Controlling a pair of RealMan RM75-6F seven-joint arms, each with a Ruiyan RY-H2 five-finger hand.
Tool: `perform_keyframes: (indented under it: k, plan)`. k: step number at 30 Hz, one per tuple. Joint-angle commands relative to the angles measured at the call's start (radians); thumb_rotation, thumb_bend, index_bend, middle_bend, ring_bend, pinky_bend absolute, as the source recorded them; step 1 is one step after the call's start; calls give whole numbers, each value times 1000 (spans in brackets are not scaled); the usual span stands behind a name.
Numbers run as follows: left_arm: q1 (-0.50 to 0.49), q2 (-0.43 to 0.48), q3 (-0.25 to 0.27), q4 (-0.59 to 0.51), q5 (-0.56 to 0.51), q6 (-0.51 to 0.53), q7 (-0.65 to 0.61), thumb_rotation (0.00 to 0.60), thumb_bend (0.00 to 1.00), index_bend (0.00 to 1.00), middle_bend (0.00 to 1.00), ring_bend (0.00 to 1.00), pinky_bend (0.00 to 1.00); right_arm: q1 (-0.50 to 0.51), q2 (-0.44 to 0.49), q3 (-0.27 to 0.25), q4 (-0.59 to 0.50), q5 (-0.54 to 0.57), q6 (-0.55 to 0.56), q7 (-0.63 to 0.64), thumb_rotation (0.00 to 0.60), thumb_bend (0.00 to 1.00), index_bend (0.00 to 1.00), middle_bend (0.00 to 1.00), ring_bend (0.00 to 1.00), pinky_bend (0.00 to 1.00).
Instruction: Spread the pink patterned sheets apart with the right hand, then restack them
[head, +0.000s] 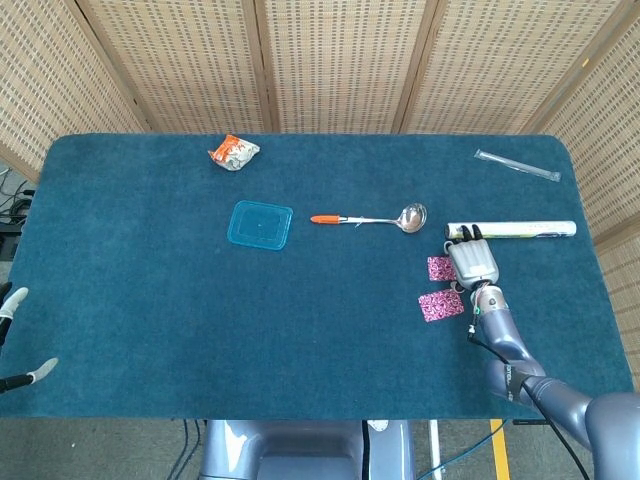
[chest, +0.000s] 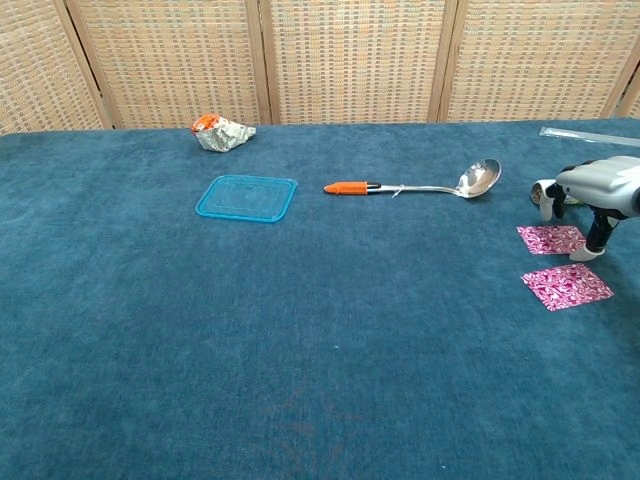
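Sheets, pink patterned, two pieces: lying flat and apart at the right of the table (head: 150, 300), toward the lower part of the head view. Far sheet (head: 439, 268) is sitting partly under the right hand (head: 474, 263); near sheet (head: 441, 305) is lying just below it in the frame, a strip of blue cloth showing between them. In the chest view the same pair is showing at the right edge, far sheet (chest: 551, 238) above near sheet (chest: 566, 285).

Right hand: hovering palm-down at the far sheet's right edge, fingers hanging toward the cloth, one fingertip (chest: 587, 254) seeming to be touching down beside that sheet. Grasping nothing, fingers spread.

Left hand (head: 15, 340): only fingertips showing at the lower left edge of the head view; the hand is open.

Other items: ladle (head: 370, 218) with orange handle, lying mid-table; blue lid (head: 260, 224) to its left; crumpled wrapper (head: 233, 152) at upper left; foil roll (head: 512, 230) just above the right hand; clear sleeve (head: 517, 165) at upper right.
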Motion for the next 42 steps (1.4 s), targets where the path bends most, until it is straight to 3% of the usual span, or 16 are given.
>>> perform_keyframes:
  k: [1,42]
  plan:
    - [0,-1,0,1,0,0,-1,470,0,68,0,0,0,0,-1,1,2,1,-1,-1,600,243,323,312,0,0]
    - [3,-1,-1,1,3,6,-1,470,0,68,0,0,0,-3,-10,9,13,7,-2,-20,600,243,349,320,0,0]
